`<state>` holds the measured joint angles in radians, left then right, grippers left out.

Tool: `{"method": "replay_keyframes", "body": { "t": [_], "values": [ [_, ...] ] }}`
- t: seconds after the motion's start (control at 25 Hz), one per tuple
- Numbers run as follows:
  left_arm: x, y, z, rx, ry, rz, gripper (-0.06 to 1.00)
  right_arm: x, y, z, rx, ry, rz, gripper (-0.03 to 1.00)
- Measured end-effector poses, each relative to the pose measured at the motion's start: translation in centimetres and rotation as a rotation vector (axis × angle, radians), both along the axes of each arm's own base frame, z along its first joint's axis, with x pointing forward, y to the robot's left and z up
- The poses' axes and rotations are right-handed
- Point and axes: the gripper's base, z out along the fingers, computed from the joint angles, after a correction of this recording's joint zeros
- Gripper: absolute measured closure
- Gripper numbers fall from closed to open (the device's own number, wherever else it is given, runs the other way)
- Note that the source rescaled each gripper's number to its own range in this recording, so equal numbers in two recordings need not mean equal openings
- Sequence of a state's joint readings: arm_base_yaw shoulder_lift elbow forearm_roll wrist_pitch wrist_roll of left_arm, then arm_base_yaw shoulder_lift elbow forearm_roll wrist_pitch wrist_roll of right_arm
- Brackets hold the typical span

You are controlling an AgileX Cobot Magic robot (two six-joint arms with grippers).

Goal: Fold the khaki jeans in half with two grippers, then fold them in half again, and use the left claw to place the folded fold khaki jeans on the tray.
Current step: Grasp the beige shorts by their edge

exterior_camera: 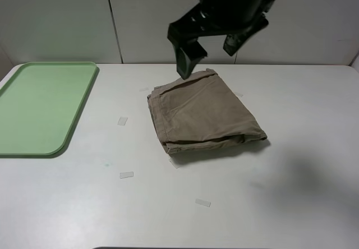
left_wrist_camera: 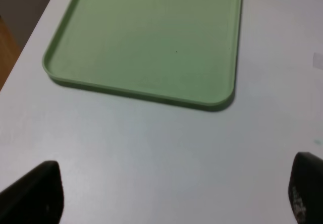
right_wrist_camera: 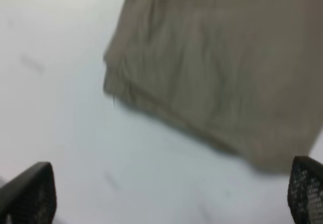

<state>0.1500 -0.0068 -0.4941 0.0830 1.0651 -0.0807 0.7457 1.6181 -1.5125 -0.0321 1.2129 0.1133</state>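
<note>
The khaki jeans [exterior_camera: 203,114] lie folded into a compact square on the white table, right of centre. They also fill the upper part of the blurred right wrist view [right_wrist_camera: 217,62]. My right gripper [exterior_camera: 213,50] hangs open above the jeans' far edge, holding nothing; its fingertips [right_wrist_camera: 25,193] stand wide apart. My left gripper [left_wrist_camera: 171,199] is open and empty over bare table in front of the pale-green tray [left_wrist_camera: 151,37]; it is out of the exterior view. The tray [exterior_camera: 39,106] sits empty at the table's left.
Small clear tape bits lie on the table [exterior_camera: 122,120], [exterior_camera: 126,175], [exterior_camera: 202,202]. A white wall panel stands behind the table. The table's left edge [left_wrist_camera: 20,67] runs close beside the tray.
</note>
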Motion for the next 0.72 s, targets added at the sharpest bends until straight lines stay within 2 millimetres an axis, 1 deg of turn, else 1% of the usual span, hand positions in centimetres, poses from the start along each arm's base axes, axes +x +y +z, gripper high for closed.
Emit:
{"method": "replay_keyframes", "body": {
  "t": [0.08, 0.12, 0.2, 0.24, 0.36, 0.48, 0.52, 0.72],
  "values": [
    [0.0, 0.0, 0.0, 0.000, 0.000, 0.000, 0.07, -1.8, -1.6, 0.4, 0.003, -0.002, 0.001, -0.03],
    [0.0, 0.0, 0.0, 0.000, 0.000, 0.000, 0.07, -2.6, -2.4, 0.3, -0.003, 0.003, 0.003, -0.03],
    [0.0, 0.0, 0.0, 0.000, 0.000, 0.000, 0.07, -4.3, -4.0, 1.0, 0.008, -0.014, 0.012, -0.03],
    [0.0, 0.0, 0.0, 0.000, 0.000, 0.000, 0.07, -5.1, -4.7, 0.8, 0.005, -0.012, 0.015, -0.03],
    [0.0, 0.0, 0.0, 0.000, 0.000, 0.000, 0.07, -7.7, -7.1, 1.4, 0.027, -0.039, 0.021, -0.03],
    [0.0, 0.0, 0.0, 0.000, 0.000, 0.000, 0.07, -9.8, -9.1, 1.7, 0.054, -0.070, 0.022, -0.03],
    [0.0, 0.0, 0.0, 0.000, 0.000, 0.000, 0.07, -10.5, -9.7, 1.6, 0.057, -0.073, 0.022, -0.03],
    [0.0, 0.0, 0.0, 0.000, 0.000, 0.000, 0.07, -14.0, -12.9, 1.8, 0.117, -0.141, 0.024, -0.03]
  ]
}}
